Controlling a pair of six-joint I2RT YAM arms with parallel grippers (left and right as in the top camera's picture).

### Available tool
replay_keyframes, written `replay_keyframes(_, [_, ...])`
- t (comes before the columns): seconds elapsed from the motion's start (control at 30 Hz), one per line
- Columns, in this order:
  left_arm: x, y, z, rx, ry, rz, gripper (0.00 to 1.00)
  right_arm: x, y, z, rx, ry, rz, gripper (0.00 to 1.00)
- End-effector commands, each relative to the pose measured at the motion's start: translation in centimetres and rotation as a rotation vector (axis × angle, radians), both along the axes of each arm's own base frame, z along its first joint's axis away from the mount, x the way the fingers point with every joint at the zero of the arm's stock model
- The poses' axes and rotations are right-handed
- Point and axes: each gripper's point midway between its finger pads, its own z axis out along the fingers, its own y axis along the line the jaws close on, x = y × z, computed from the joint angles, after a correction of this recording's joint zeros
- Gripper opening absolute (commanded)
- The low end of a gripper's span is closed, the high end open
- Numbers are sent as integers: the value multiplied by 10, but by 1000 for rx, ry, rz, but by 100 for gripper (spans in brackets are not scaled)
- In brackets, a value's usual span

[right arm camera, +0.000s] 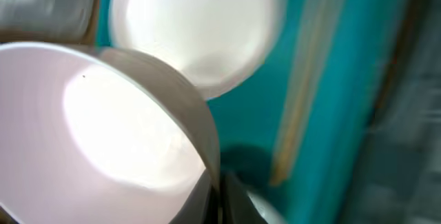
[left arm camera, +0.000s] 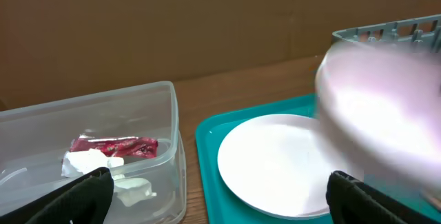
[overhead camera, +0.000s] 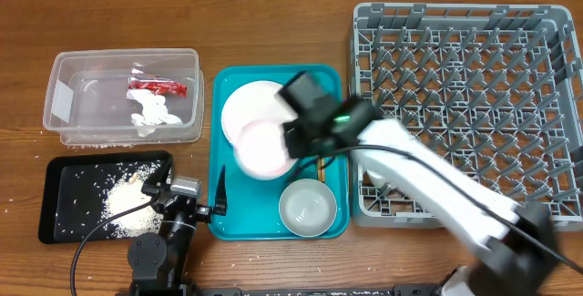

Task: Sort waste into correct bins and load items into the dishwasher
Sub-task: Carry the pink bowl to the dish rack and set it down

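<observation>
Over the teal tray [overhead camera: 235,216], my right gripper [overhead camera: 297,139] is clenched on the rim of a pale-pink bowl [overhead camera: 264,148].
I hold that bowl tilted above the tray, overlapping a white plate [overhead camera: 248,105] that lies flat on it. A white bowl [overhead camera: 307,208] stands at the tray's near end. My left gripper [overhead camera: 187,189] hangs with jaws spread wide beside the black tray [overhead camera: 64,182], which is strewn with rice [overhead camera: 123,201]. The red wrapper [overhead camera: 157,86] and white tissue [overhead camera: 150,116] lie in the clear tub [overhead camera: 109,56]. The grey dish rack [overhead camera: 465,86] stands to my right.
</observation>
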Motion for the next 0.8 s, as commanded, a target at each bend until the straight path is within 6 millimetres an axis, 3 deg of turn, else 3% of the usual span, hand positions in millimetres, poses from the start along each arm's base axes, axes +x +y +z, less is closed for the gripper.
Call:
replay_keyframes(0.0, [0, 1, -1, 18, -10, -1, 100, 48, -93, 47, -221, -276, -271, 4])
replay_keyframes(0.03, [0, 0, -1, 18, -10, -2, 100, 55, -118, 56, -280, -321, -358, 4])
replay_keyframes(0.07, [0, 0, -1, 18, -10, -2, 100, 63, -156, 66, -380, -381, -483, 4])
replay_keyframes(0.17, [0, 0, -1, 18, -10, -2, 100, 73, -229, 87, -605, -476, -680, 4])
replay_keyframes(0.37, [0, 0, -1, 18, -10, -2, 100, 67, -326, 115, -868, -554, -976, 4])
replay_keyframes(0.5, [0, 0, -1, 18, -10, -2, 100, 62, -366, 118, -905, -540, -1095, 4])
replay_keyframes(0.63, [0, 1, -1, 18, -10, -1, 100, 57, -395, 90, -963, -411, -1113, 4])
replay_keyframes(0.67, [0, 0, -1, 18, -10, -2, 100, 57, -402, 75, -995, -367, -1106, 4])
replay_keyframes(0.77, [0, 0, -1, 18, -10, -2, 100, 61, -401, 54, -1034, -312, -1066, 4])
